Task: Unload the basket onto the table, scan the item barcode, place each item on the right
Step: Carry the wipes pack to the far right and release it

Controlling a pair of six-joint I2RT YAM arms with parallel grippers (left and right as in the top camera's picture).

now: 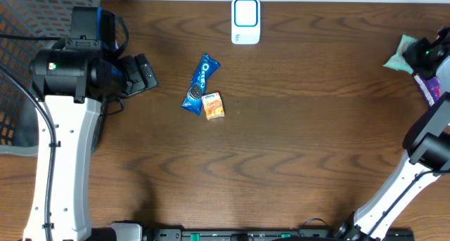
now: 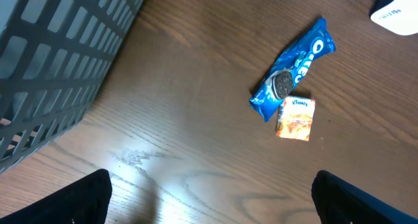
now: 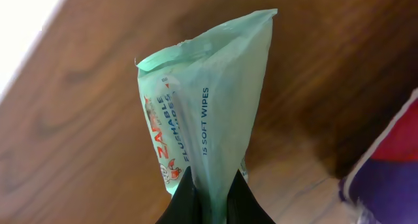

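- Right claw (image 3: 210, 188): closed tight on the lower edge of the wipes pack (image 3: 209, 100), with a black finger pressing in from each side.
- Wipes pack: pale green and soft, printed "15 SOFT WIPES". It is held up at the far right of the table (image 1: 302, 128), well apart from the scanner (image 1: 245, 20).
- Purple packet (image 3: 385, 178): near the right claw, at the right edge of the wrist view. Its contents cannot be told.
- Left claw (image 2: 212, 208): jaws spread wide, holding and touching nothing, poised over the left side of the table.
- Oreo pack (image 2: 294, 67): blue, lying flat mid-table, ahead of the left claw.
- Orange sachet (image 2: 296, 118): small, touching the lower end of the Oreo pack.
- Scanner: white with a blue-rimmed window, at the far edge of the table, centre.
- Basket (image 2: 59, 61): grey mesh, at the left corner beside the left arm.
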